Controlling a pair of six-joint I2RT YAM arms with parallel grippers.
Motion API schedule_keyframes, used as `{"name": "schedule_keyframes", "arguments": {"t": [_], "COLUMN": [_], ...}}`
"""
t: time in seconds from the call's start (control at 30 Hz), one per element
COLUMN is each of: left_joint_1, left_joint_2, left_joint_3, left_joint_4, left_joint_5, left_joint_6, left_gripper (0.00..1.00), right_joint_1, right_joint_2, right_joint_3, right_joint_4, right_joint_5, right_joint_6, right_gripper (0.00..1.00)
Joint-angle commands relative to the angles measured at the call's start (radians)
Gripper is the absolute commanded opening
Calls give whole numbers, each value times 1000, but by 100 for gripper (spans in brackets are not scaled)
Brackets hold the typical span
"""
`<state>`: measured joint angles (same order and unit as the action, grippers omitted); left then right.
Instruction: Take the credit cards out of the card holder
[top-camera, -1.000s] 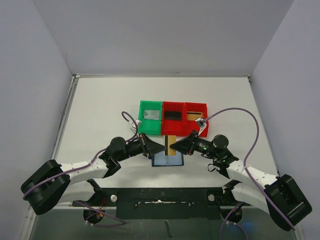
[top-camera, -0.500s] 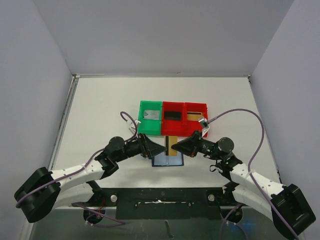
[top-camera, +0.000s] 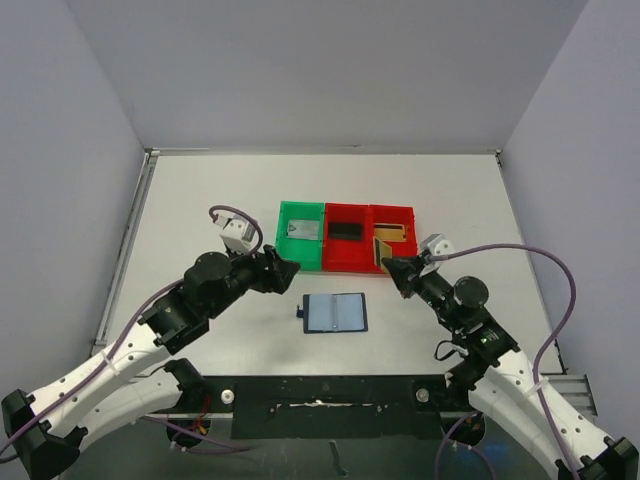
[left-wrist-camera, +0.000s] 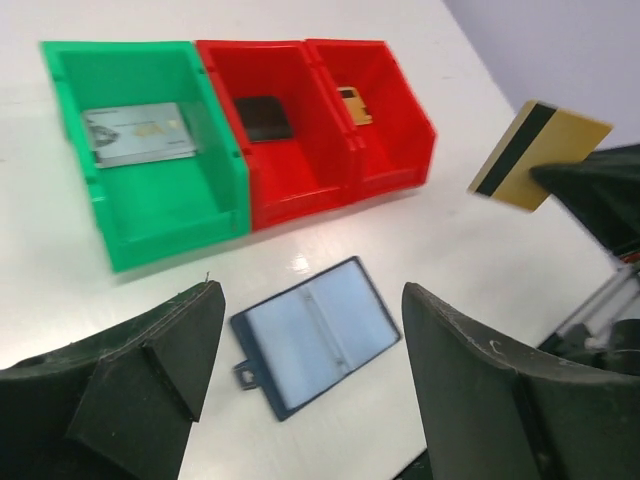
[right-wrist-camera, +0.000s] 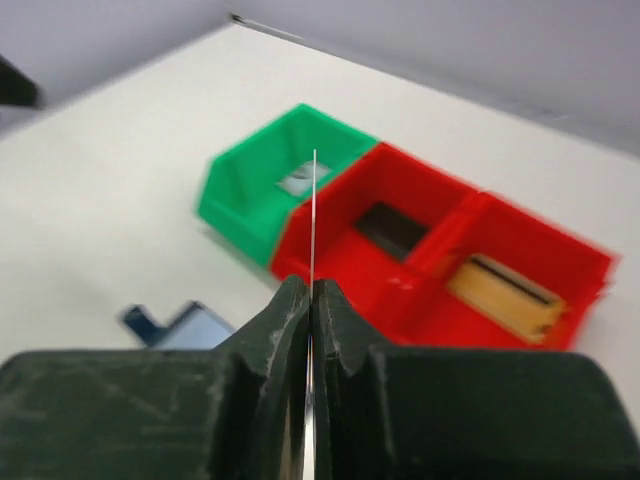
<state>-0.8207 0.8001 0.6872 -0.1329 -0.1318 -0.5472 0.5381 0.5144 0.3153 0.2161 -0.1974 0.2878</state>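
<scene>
The card holder (top-camera: 336, 313) lies open and flat on the table, its pale pockets facing up; it also shows in the left wrist view (left-wrist-camera: 318, 335). My right gripper (top-camera: 392, 267) is shut on a gold-orange credit card (top-camera: 382, 253) with a dark stripe (left-wrist-camera: 540, 153), held in the air to the right of the holder, seen edge-on (right-wrist-camera: 314, 215) in the right wrist view. My left gripper (top-camera: 285, 268) hangs open and empty to the upper left of the holder. A silver-grey card (left-wrist-camera: 138, 134) lies in the green tray, a black card (left-wrist-camera: 263, 117) in the middle red tray.
A green tray (top-camera: 287, 250) and two red trays (top-camera: 348, 262) (top-camera: 408, 222) stand in a row just behind the holder. The right red tray holds another gold-orange card (left-wrist-camera: 352, 104). White walls close in the table on three sides.
My left gripper opened and drew back to the left, off the holder. My right gripper closed on the gold-orange card, took it over from my left gripper and carried it up and to the right.
</scene>
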Motion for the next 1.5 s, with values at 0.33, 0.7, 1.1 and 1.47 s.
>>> {"name": "schedule_keyframes", "arguments": {"t": [0.33, 0.7, 1.1, 1.47], "left_joint_1": [12, 74, 174, 201], "left_joint_2": [27, 13, 11, 4], "left_joint_3": [92, 58, 49, 46], "left_joint_4": [-280, -276, -246, -240], "left_joint_5": [-279, -221, -96, -63], "left_joint_6": [190, 208, 207, 208], "left_gripper": [71, 72, 72, 72], "right_joint_1": [-225, -259, -258, -248], "right_joint_2": [534, 757, 949, 1150], "right_joint_3": [350, 455, 534, 669], "right_joint_4": [-147, -200, -160, -129], "right_joint_5": [-27, -109, 31, 79], "right_joint_6": [-984, -1151, -1228, -1327], "right_gripper": [0, 0, 0, 0]}}
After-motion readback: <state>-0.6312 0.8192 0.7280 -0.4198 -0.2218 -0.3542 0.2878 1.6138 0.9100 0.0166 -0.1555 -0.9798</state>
